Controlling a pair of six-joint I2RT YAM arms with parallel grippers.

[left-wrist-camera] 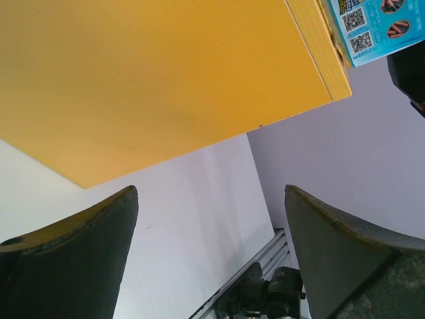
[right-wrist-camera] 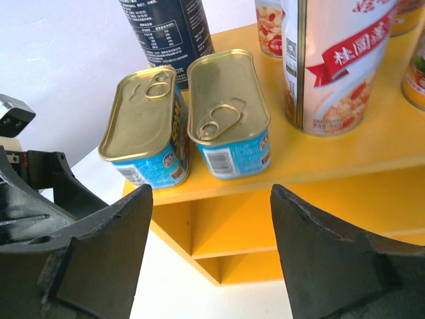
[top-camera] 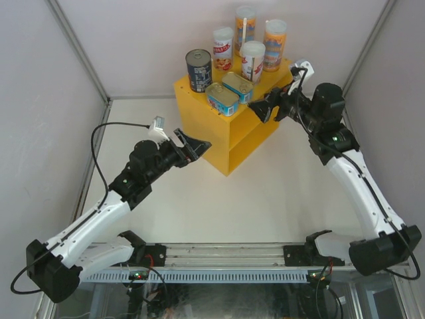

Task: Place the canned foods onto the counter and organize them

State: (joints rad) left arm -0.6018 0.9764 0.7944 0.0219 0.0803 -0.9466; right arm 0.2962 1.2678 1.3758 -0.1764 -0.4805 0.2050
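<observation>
The yellow counter (top-camera: 216,129) stands at the back middle. On its top are four tall slim cans (top-camera: 252,61), a dark round tin (top-camera: 198,70) and two flat gold-topped tins (top-camera: 222,98) side by side at the front corner. My left gripper (top-camera: 198,147) is open and empty, close against the counter's left side (left-wrist-camera: 153,86). My right gripper (top-camera: 262,109) is open and empty, just right of the counter's top edge. The right wrist view shows the two flat tins (right-wrist-camera: 149,126), the dark tin (right-wrist-camera: 166,33) and the tall cans (right-wrist-camera: 332,66) beyond the right gripper (right-wrist-camera: 212,246).
White walls enclose the table on three sides. An aluminium rail (top-camera: 219,256) with the arm bases runs along the near edge. The counter's inner shelf (right-wrist-camera: 265,232) is open toward the right arm. The left arm's black finger (right-wrist-camera: 40,173) shows beside the counter.
</observation>
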